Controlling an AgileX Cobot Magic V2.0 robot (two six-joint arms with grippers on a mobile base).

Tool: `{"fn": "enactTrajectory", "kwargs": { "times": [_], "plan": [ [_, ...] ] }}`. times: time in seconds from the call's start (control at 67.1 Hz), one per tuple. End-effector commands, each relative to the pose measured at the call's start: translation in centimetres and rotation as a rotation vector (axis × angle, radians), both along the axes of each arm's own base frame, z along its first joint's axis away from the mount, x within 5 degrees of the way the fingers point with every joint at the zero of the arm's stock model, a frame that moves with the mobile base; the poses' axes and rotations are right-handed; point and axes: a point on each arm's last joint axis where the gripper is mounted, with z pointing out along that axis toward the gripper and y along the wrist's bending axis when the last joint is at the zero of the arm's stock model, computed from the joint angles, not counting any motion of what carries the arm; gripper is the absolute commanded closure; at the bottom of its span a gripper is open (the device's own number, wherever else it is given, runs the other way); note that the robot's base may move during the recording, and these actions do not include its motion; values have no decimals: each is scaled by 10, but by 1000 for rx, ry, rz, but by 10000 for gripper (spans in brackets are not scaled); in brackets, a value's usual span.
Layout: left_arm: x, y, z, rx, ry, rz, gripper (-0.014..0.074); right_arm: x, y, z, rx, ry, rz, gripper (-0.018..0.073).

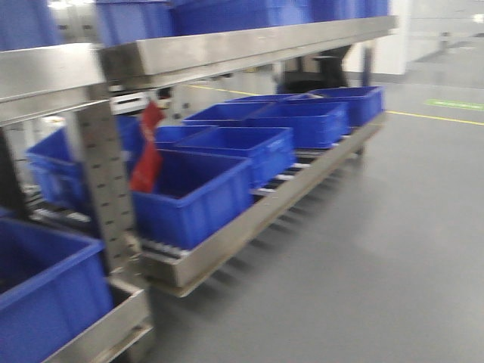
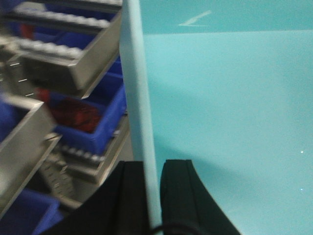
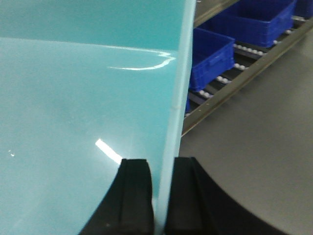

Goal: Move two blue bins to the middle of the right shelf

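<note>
Clamping | left pincer (image 2: 153,171) narrow on bin wall (image 2: 133,73) | right pincer (image 3: 160,169) narrow on bin wall (image 3: 179,73)

— The bins (image 1: 193,193)?
— Deep blue, on a silver-grey steel shelf (image 1: 227,47).
— Anything else?
— Red tag (image 1: 147,155), grey floor (image 1: 378,242), yellow line (image 1: 435,117); wrist views show a pale turquoise bin wall (image 2: 220,98).
</note>
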Motion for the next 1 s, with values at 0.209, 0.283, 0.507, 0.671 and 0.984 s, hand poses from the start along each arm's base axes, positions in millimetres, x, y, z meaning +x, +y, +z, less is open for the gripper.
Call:
{"fn": "enactTrajectory", "kwargs": {
  "times": [0.209,0.283,0.507,0.671,0.984],
  "plan": [
    [-6,-2,12,-28,-69,-20,708,-4,-2,11,17,-67,8,712],
    [-6,-2,12,-28,-69,-20,708,-4,-2,11,17,-67,8,712],
    [-6,-2,12,-28,-69,-20,708,-4,-2,11,17,-67,8,712],
    [-6,-2,12,-28,-69,-20,708,-4,-2,11,17,-67,8,712],
    [-6,-2,12,-28,-69,-20,708,-4,-2,11,17,-67,8,712]
  ]
}}
